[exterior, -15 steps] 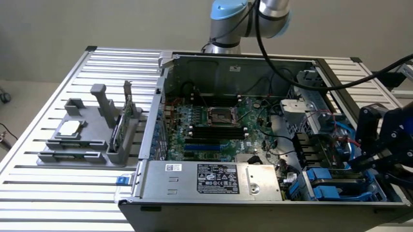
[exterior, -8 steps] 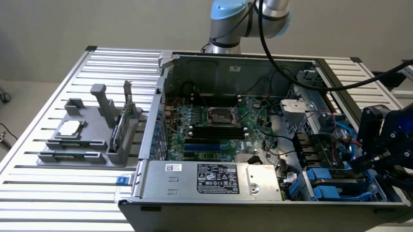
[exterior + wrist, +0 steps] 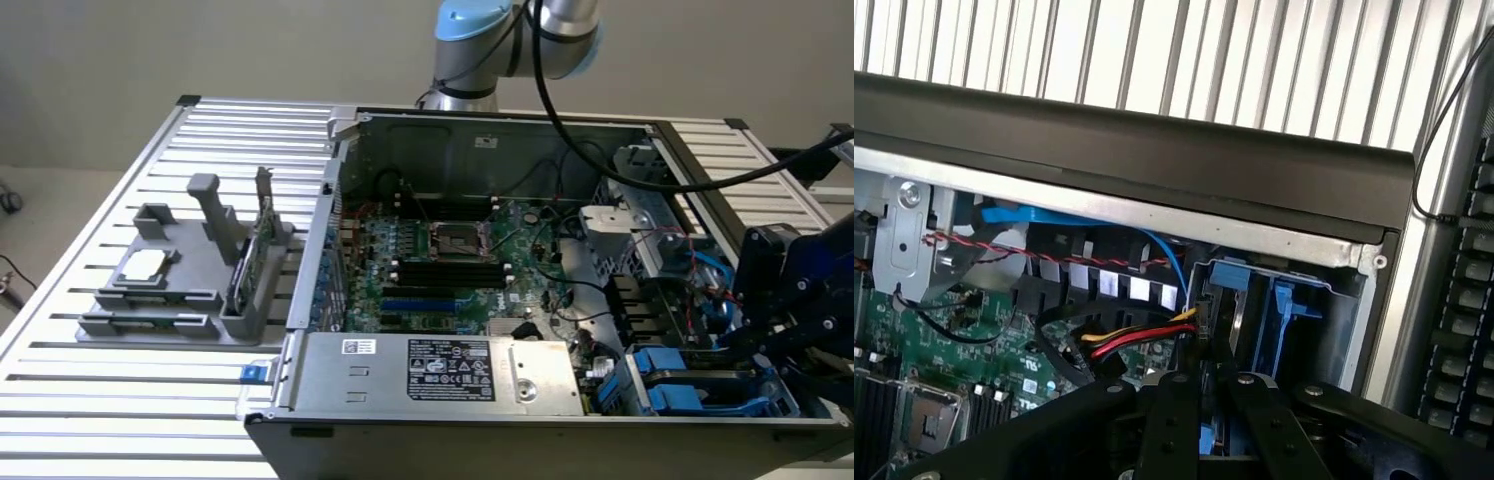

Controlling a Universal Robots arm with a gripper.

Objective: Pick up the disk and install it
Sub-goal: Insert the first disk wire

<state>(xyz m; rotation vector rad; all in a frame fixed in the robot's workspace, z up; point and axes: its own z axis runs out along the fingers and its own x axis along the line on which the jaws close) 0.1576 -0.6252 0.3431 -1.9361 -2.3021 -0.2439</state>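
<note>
The gripper (image 3: 781, 330), fingers drawn nearly together over the computer case's (image 3: 534, 130) drive bay (image 3: 1284, 320), looks late in installing the disk (image 3: 1206, 440), though what it clamps is hidden.

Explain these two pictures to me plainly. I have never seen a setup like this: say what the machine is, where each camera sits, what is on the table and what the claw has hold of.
The machine is a robot arm standing behind a ribbed metal table. One picture comes from a camera off the arm that looks down on the scene; the other comes from a camera on the arm's wrist.

On the table lies an open computer case, its green motherboard showing. At the exterior view's left stands a grey holder with parts in it.

The black gripper reaches into the case's drive bay, where blue carriers sit. Its fingers are nearly together; something blue shows between them, but I cannot tell whether that is the disk being held.
</note>
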